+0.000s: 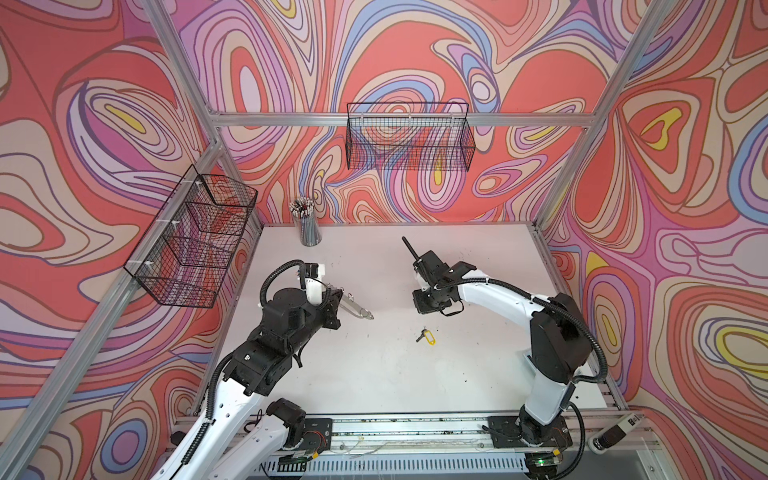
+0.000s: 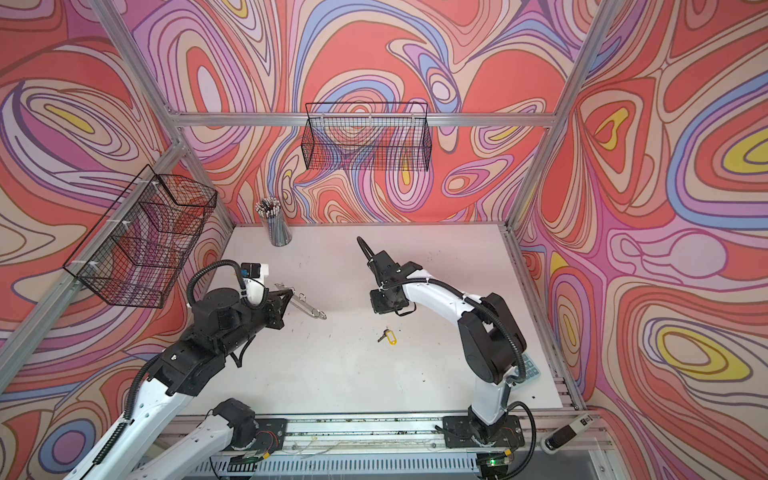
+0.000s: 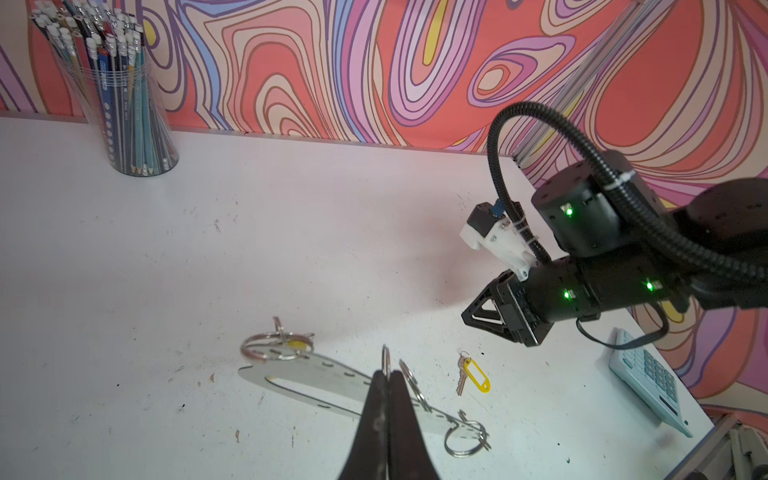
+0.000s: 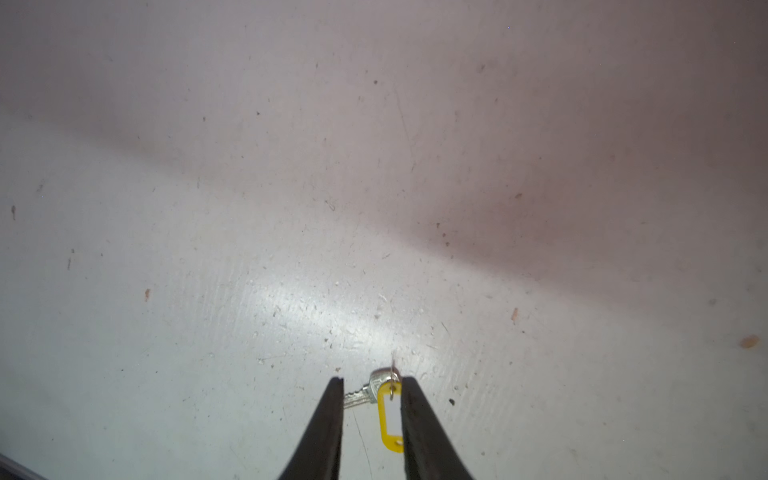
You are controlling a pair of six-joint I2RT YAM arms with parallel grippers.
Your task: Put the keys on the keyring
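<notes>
keyring [image 3: 328, 372]: shiny metal | key tag [image 4: 390, 415]: glossy plastic | table [image 4: 374, 166]: matt, scuffed

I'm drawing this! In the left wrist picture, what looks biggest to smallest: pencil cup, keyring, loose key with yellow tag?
1. pencil cup
2. keyring, partly hidden by the left gripper
3. loose key with yellow tag
Nearness to the camera differs, so real sizes stay unsure.

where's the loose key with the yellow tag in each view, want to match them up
In a top view: the loose key lies on the table, right of centre.
In a top view: same spot, a little further left.
Left wrist: between the keyring and the calculator.
Right wrist: framed by the open right gripper.
Shared landmark: the right gripper, beside it everywhere.
</notes>
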